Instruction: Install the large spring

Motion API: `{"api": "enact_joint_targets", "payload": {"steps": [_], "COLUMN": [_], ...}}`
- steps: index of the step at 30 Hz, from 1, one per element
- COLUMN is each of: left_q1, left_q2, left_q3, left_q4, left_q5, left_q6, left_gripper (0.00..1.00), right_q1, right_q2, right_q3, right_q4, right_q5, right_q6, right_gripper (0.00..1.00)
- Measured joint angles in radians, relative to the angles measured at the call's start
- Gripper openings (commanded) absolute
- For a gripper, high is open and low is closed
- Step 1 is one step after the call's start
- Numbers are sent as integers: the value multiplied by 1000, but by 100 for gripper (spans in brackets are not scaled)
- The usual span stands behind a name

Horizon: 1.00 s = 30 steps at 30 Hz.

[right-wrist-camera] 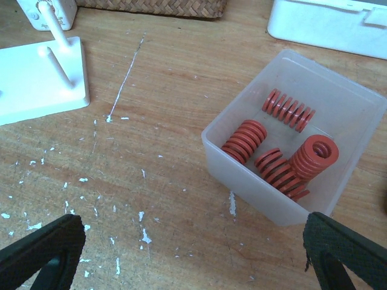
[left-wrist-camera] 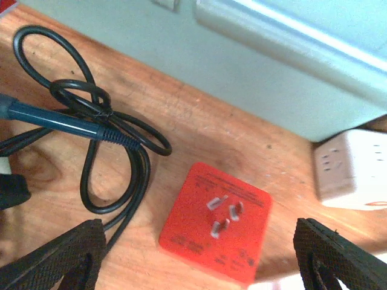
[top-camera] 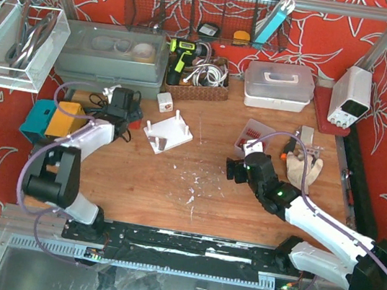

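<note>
The right pincer (right-wrist-camera: pixel 190 244) is spread wide and holds nothing; its 2 black fingertips (right-wrist-camera: pixel 57 238) frame bare wood. Ahead of it and to its right sits a clear plastic bin (right-wrist-camera: pixel 254 193) with 4 red coil springs inside. 1 of them, the upright spring (right-wrist-camera: pixel 314 156), stands on end at the bin's right side, bore facing up. It looks the widest, so I judge it to be the large spring. It touches a lying spring (right-wrist-camera: pixel 279 172) beside it.

Ahead and far to the left of this pincer lies the white peg base (right-wrist-camera: pixel 36 90), with a slanted peg (right-wrist-camera: pixel 57 30) rising from it, well apart from the bin.

The spring looks like a die spring with flat wire: probably stiff enough that the fingers will not squash it, and light for its bulk. The painted coils are smooth, but the ridges give the pads something to bite. Being round, it may roll or tip if nudged. The best hold seems to be across the outer diameter near the top coils, fingers coming straight down, leaving the bore free for a peg. The bin wall and the neighbouring spring leave little room.

The left pincer (left-wrist-camera: pixel 199 241) also stands wide and empty, with a red plug adapter (left-wrist-camera: pixel 217 220) lying between its fingers and a looped black cable (left-wrist-camera: pixel 115 145) ahead to its left.
</note>
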Motion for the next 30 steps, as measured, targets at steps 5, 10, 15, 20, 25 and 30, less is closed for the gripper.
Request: {"api": "enact_joint_targets", "payload": {"steps": [5, 10, 15, 20, 25, 30], "left_q1": [-10, -12, -71, -272, -401, -450], "left_q2": [-184, -291, -317, -309, -292, -240], "left_q3": [-67, -103, -117, -98, -55, -12], "left_q4": [-14, -94, -159, -198, -227, -235], "left_q5": [74, 135, 188, 170, 143, 140], "left_q6": [-78, -232, -238, -121, -11, 94], "left_gripper": [85, 78, 66, 52, 45, 41], "right_q1": [0, 0, 2, 4, 6, 6], "right_q2": [0, 5, 30, 37, 36, 36], "right_q3": [0, 0, 0, 0, 0, 0], "right_q4": [0, 0, 0, -2, -3, -7], "right_q5": [3, 3, 3, 3, 4, 4], "right_q6": [0, 0, 0, 0, 0, 0], "right_gripper": [99, 99, 99, 99, 99, 99]}}
